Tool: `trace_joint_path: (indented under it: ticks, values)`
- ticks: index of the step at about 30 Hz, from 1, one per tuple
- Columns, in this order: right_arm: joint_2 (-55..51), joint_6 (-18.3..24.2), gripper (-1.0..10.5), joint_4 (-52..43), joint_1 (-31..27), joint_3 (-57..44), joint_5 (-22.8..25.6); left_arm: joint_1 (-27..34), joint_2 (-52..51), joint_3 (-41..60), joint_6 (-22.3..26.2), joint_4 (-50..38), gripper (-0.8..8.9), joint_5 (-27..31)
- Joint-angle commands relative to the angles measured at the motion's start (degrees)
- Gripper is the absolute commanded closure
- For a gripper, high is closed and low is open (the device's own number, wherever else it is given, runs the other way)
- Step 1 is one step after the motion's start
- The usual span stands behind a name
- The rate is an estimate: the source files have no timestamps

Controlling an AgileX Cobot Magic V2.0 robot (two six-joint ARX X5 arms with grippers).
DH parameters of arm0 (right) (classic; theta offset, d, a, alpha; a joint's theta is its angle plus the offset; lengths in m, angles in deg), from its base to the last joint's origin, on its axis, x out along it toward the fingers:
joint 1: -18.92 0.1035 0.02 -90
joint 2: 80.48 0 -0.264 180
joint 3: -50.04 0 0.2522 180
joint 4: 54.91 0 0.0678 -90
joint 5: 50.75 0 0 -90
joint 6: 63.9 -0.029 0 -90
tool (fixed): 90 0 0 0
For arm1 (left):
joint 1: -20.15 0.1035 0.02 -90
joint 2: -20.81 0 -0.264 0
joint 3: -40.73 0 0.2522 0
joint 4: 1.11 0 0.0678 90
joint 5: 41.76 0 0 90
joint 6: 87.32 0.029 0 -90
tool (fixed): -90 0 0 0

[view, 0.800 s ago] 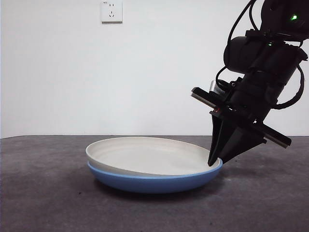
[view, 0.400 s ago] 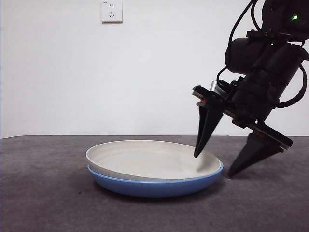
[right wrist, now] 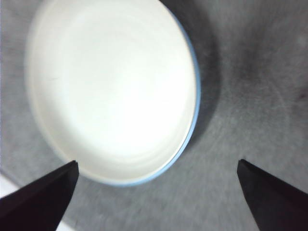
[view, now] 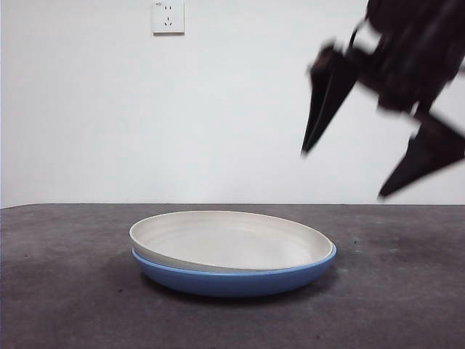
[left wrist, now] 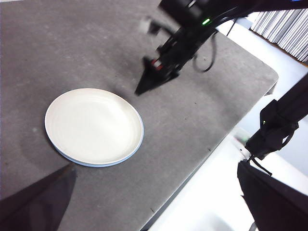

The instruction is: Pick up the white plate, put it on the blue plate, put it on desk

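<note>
The white plate (view: 225,236) lies nested in the blue plate (view: 232,280) on the dark grey desk (view: 65,291), with its left rim raised a little. My right gripper (view: 343,174) is open and empty, blurred, in the air above and to the right of the plates, touching neither. The right wrist view looks down on the white plate (right wrist: 110,86) and the blue rim (right wrist: 195,96) between the open right gripper (right wrist: 158,162). My left gripper (left wrist: 155,166) is open and empty, high and far from the stacked plates (left wrist: 91,125).
A white wall socket (view: 168,17) is on the back wall. The desk reaches well past the plates' right side, with a dark piece of robot frame (left wrist: 274,125) beyond it.
My right gripper opened and let go of the white plate's right rim, then rose up and to the right. The white plate settled flatter into the blue plate.
</note>
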Motion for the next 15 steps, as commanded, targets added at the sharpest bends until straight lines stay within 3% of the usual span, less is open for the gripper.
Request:
trace_joint_path:
  ticks: [1,15]
  values:
    - [-7.4,3.1,3.4,4.0,0.3,1.0,1.2,-0.5,0.1,-0.7,0.2,0.2,2.19,0.1]
    - [-48.1,4.5,3.4,24.7,0.3,1.0,1.4,-0.5,0.1,-0.7,0.2,-0.9,2.19,0.1]
